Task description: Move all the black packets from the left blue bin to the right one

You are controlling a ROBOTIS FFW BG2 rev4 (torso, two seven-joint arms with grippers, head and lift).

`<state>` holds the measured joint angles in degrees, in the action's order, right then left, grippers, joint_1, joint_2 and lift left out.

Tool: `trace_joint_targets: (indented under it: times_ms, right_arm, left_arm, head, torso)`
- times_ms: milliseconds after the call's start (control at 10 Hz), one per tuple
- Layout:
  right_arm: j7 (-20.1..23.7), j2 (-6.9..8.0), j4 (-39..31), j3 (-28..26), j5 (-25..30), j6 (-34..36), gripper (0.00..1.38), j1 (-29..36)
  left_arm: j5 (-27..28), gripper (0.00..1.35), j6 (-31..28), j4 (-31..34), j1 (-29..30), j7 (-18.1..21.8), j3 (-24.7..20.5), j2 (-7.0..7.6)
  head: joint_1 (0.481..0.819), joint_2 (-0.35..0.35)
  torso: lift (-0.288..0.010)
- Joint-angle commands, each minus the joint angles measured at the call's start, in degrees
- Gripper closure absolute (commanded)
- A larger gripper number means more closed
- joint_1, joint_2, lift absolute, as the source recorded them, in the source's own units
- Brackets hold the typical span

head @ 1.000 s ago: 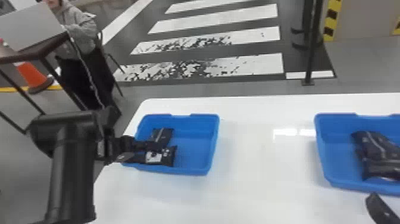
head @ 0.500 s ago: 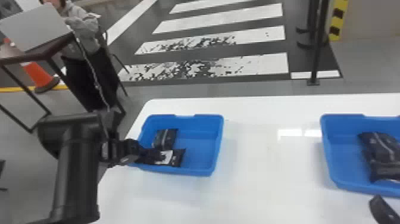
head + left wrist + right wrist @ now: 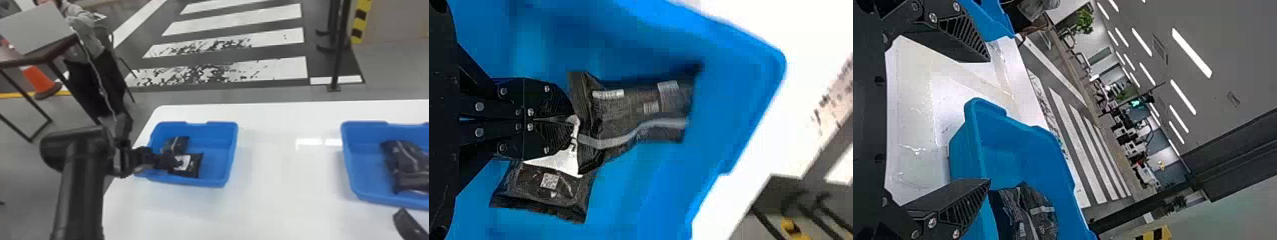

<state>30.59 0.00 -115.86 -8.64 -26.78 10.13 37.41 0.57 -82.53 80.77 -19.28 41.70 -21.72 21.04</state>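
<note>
In the head view, my left gripper (image 3: 170, 162) is low inside the left blue bin (image 3: 232, 153), at a black packet with a white label (image 3: 194, 166). Another black packet (image 3: 176, 145) lies just behind it. The left wrist view has my left gripper (image 3: 570, 121) with its fingers together, pinching the white-labelled packet (image 3: 549, 187); the striped black packet (image 3: 644, 107) lies against the fingertips. My right gripper (image 3: 409, 225) is in front of the right blue bin (image 3: 346, 159); in the right wrist view this gripper (image 3: 988, 120) is wide open. Black packets (image 3: 1025, 215) lie in that bin.
A white table (image 3: 281, 191) carries both bins, with a wide gap between them. Beyond its far edge stand a dark post (image 3: 339, 48) and, at the left, a small table (image 3: 38, 57) with a seated person.
The left gripper and the white-labelled packet have shifted a little to the right within the left bin. The head view has shifted slightly. The right gripper looks about the same.
</note>
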Motion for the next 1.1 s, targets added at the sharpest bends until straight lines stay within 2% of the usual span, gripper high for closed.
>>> trace_joint_targets:
  times_ms: [0,300,500,600,800,1000]
  right_arm:
    - [0.00,0.05,-0.50,-0.04,-0.19,-0.01,0.18,0.13]
    - [0.08,0.05,-1.77,-0.04,-0.88,-0.01,0.18,-0.15]
    - [1.67,0.05,-2.61,0.07,-2.02,2.52,0.18,-1.70]
    - [2.02,0.05,-3.32,0.19,-2.47,4.21,0.18,-2.40]
    - [3.07,0.05,-3.88,2.13,-5.22,8.57,0.18,-4.51]
    - [3.60,0.05,-4.16,4.30,-8.53,12.51,0.17,-7.04]
  left_arm:
    - [-6.17,1.23,4.20,4.38,2.68,0.76,0.12,-0.04]
    - [-17.37,1.23,6.59,17.46,10.70,0.84,0.24,-1.71]
    - [-24.00,1.23,9.26,27.44,15.62,0.76,0.35,-3.82]
    - [-25.25,1.23,9.69,31.10,16.60,0.76,0.69,-4.70]
    - [-31.99,1.23,11.23,34.47,18.29,0.76,5.38,-4.96]
    - [-34.85,1.23,11.80,35.31,18.57,0.76,9.72,-5.31]
  head:
    - [0.695,0.314]
    - [0.695,0.238]
    - [0.695,0.192]
    - [0.695,0.162]
    - [0.695,0.123]
    - [0.695,0.078]
  torso:
    - [-0.138]
    - [-0.138]
    - [-0.138]
    - [-0.138]
    - [-0.138]
    - [-0.138]
